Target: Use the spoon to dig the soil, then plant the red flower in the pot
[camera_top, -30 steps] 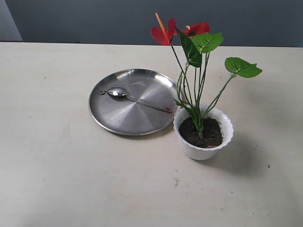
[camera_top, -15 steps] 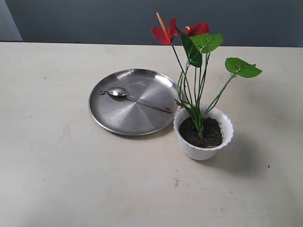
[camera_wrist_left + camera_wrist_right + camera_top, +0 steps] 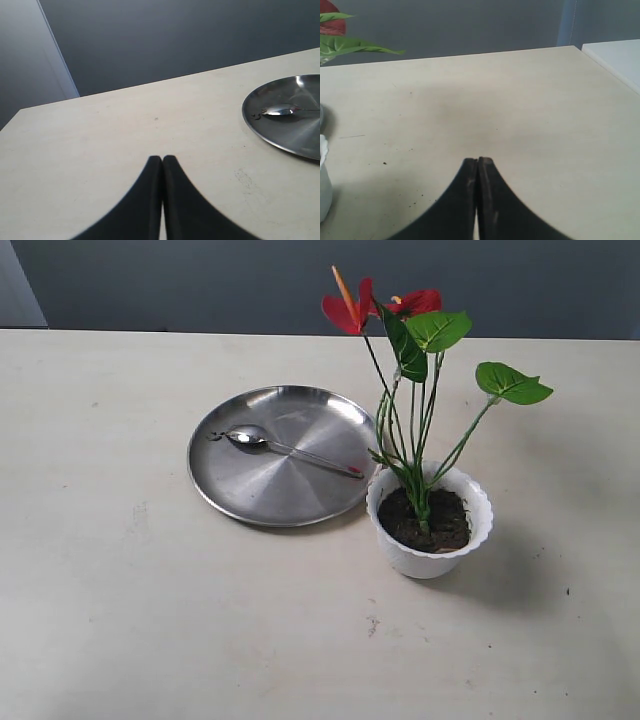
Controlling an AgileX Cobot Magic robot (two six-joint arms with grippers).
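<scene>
Pressing its two tips tightly together on nothing, the left claw [image 3: 162, 159] is hanging over the pale table [image 3: 100, 140]. The round steel plate [image 3: 285, 135] is lying well ahead of it and off to one side, and the spoon [image 3: 280, 111] is resting inside that plate. The right claw [image 3: 477, 160] is likewise clenching empty, with the white pot [image 3: 322, 190] showing only at the edge of its sight, well apart from its tips, and the red flower [image 3: 380, 305] is standing upright in the soil [image 3: 445, 525] inside that pot, just beside the plate.
</scene>
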